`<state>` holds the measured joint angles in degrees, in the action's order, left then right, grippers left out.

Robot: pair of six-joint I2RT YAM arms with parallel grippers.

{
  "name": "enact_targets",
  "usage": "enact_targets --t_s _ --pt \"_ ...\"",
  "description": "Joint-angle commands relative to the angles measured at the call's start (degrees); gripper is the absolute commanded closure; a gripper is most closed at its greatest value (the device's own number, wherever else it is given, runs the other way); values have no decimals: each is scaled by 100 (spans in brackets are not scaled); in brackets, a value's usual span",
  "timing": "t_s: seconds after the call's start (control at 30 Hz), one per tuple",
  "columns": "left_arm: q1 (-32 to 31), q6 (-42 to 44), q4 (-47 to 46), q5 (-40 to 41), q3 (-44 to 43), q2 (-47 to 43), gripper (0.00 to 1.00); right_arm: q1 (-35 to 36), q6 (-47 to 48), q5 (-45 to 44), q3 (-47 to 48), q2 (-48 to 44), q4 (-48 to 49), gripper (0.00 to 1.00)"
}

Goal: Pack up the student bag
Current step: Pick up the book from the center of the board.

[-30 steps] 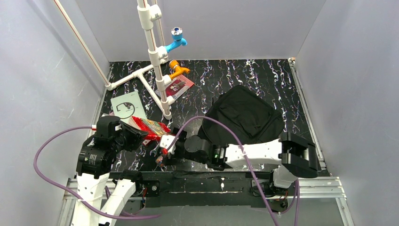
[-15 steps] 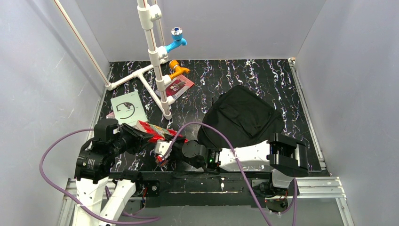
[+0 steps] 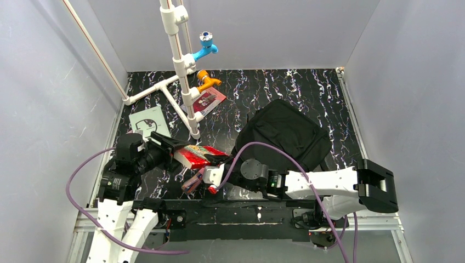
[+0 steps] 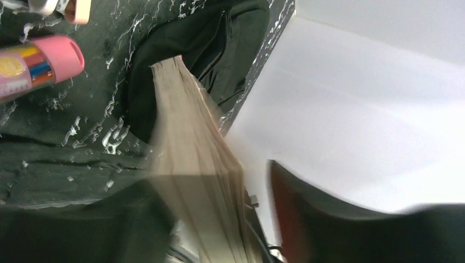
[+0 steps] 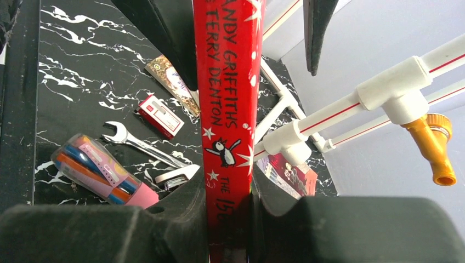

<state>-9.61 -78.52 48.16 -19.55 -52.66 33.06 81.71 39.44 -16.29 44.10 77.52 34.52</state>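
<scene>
1. we see the red book (image 3: 198, 156) held up off the table (image 3: 285, 87) between our two arms, its long axis running roughly left to right in the overhead view, one end toward each gripper.
2. our right gripper (image 5: 229, 211) is clamped narrow on the book's spine end; in the right wrist view the red spine stands pinched between the two dark pads, lettering running up and away from the palm.
3. our left gripper (image 3: 164, 143) stands wide. in the left wrist view the page edges of the book (image 4: 192, 164) pass between its spread fingers (image 4: 307, 203), one finger clearly off the paper, so we judge it has no grip.
4. the student bag (image 3: 285, 137) lies on the table to the right of the book, slumped flat, just beyond our right forearm. from the book it lies to the right and slightly farther back.
5. the right arm is the nearer one to the bag and the only one holding the book, so we judge the carry falls to it: swing the book rightward, long axis toward the bag.
6. we cannot tell from the overhead view where the bag's opening is; the left wrist view hints at dark folds beyond the book's far end.
7. a pencil case (image 5: 98, 170), a spanner (image 5: 143, 152) and a small red box (image 5: 159, 115) lie on the table below the book.
</scene>
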Motion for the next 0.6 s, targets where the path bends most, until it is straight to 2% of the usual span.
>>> enact_targets --t_s 0.0,0.07,0.1,0.13,0.17,0.2,0.27,0.3,0.43,0.57 --pt "3 -281 -1176 -596 342 77 66 11 258 86 84 -230 251 99" --pt "3 -227 -1468 -681 434 63 83 11 230 -63 73 -220 197 99" --pt "3 -194 -1547 -683 481 34 93 11 170 -148 98 -219 87 94" --pt "3 -152 -1553 -643 495 3 100 4 63 -222 141 -219 -73 78" --pt "3 -104 -1516 -567 505 -36 100 3 -73 -284 196 -242 -266 61" --pt "3 50 -1528 -501 577 -92 100 3 -1060 -562 306 -483 -987 25" --pt "3 292 -1563 -461 590 -82 100 3 -1907 -606 406 -756 -1767 14" --pt "-2 457 -1572 -462 572 -35 100 3 -2457 -655 432 -918 -2287 4" --pt "3 1311 -1599 -575 407 199 100 -21 -4686 -1281 550 -1537 -3825 2" --pt "3 1996 -1686 -465 445 142 100 -45 -5502 -1580 590 -1882 -4979 2"
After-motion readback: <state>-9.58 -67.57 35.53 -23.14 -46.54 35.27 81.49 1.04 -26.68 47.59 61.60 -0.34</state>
